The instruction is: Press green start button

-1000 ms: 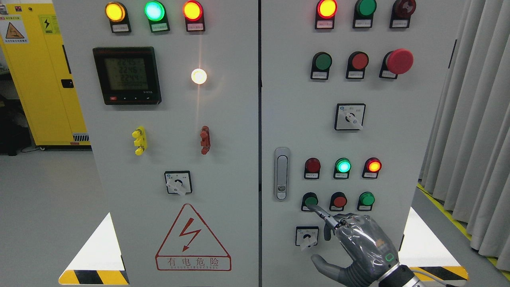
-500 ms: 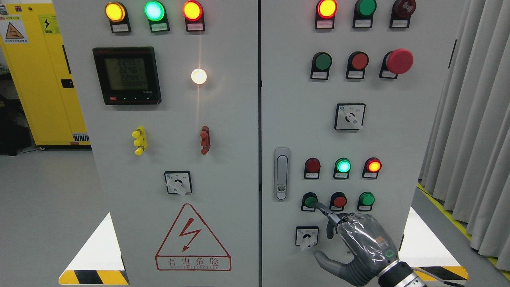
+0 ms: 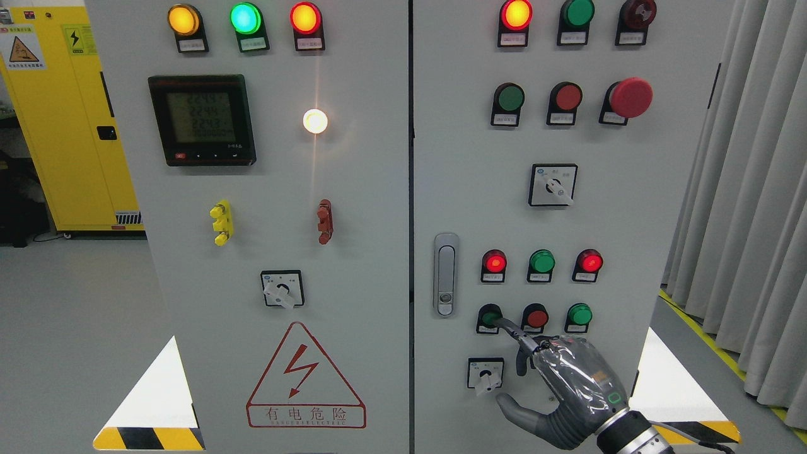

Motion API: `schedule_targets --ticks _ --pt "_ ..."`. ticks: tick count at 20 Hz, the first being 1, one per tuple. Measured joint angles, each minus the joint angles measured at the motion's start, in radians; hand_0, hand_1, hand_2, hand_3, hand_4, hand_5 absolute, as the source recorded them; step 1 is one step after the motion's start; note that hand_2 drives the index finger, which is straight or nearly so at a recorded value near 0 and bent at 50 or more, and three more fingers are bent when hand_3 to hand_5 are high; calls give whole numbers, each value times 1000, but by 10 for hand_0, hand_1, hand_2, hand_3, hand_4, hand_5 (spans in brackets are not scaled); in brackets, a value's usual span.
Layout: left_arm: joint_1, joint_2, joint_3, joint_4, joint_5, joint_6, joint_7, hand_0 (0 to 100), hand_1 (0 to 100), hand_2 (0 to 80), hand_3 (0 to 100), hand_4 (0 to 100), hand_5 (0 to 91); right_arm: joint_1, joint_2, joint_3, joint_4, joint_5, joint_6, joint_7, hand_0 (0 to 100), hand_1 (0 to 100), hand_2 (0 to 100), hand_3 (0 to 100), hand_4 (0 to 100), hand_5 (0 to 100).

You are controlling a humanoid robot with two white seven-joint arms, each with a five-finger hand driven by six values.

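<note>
Right robot hand (image 3: 567, 384) presses the green button (image 3: 490, 317), low on the right door.
Index finger (image 3: 514, 332) extended up-left, its tip touching the button; other fingers curled, holding nothing. That row holds three buttons: two green, one red.

Lower lamp row flipped: left red lamp (image 3: 494, 261) now lit, green lamp (image 3: 541, 261) went dark, right lamp (image 3: 591, 261) orange-red → plain red. Camera nudged slightly.

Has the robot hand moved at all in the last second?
Yes. The robot hand shifted slightly; its fingertip still sits on the green button.
</note>
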Motion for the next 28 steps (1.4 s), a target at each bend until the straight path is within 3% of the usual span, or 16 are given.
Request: schedule_targets --ticks 6,9,10,12,13,14,16,17,18,21,22,23,26,28 --pt "0 0 0 0 0 0 0 120 556 0 0 0 0 16 3 -3 -10 -6 3 0 409 615 0 660 713 633" --pt "0 0 0 0 0 0 0 120 556 0 0 0 0 43 5 -8 -32 -27 10 -4 453 601 0 630 650 550" --pt "0 0 0 0 0 0 0 120 556 0 0 0 0 53 6 -9 -40 -48 10 -4 459 599 0 583 581 476" --pt "0 0 0 0 0 1 0 120 556 0 0 0 0 75 7 -12 -61 -102 8 -4 460 596 0 508 518 417" --pt "0 0 0 0 0 1 0 120 556 0 0 0 0 86 8 -13 -71 -131 6 -5 464 594 0 409 436 339" --pt "0 0 0 0 0 1 0 120 556 0 0 0 0 96 8 -14 -82 -163 4 -5 473 589 0 386 407 329" --pt "0 0 0 0 0 1 0 120 556 0 0 0 0 112 9 -13 -100 -239 3 -7 474 575 0 205 230 160" --pt "0 0 0 0 0 1 0 120 556 0 0 0 0 121 9 -12 -110 -292 4 -4 471 574 0 196 225 150" --pt "0 0 0 0 0 1 0 120 556 0 0 0 0 130 9 -10 -118 -340 12 11 460 571 0 131 168 66" --pt "0 0 0 0 0 1 0 120 556 0 0 0 0 165 10 1 -147 -528 101 114 476 557 0 56 104 0" --pt "0 0 0 0 0 1 0 120 556 0 0 0 0 178 10 5 -159 -601 155 144 533 529 0 31 99 0" --pt "0 0 0 0 0 1 0 120 556 0 0 0 0 193 10 9 -174 -662 204 161 581 500 0 23 99 0" --pt "0 0 0 0 0 1 0 120 556 0 0 0 0 229 10 28 -219 -855 358 187 467 463 0 0 76 0" --pt "0 0 0 0 0 1 1 120 556 0 0 0 0 246 10 40 -248 -958 423 192 407 444 0 0 33 0"
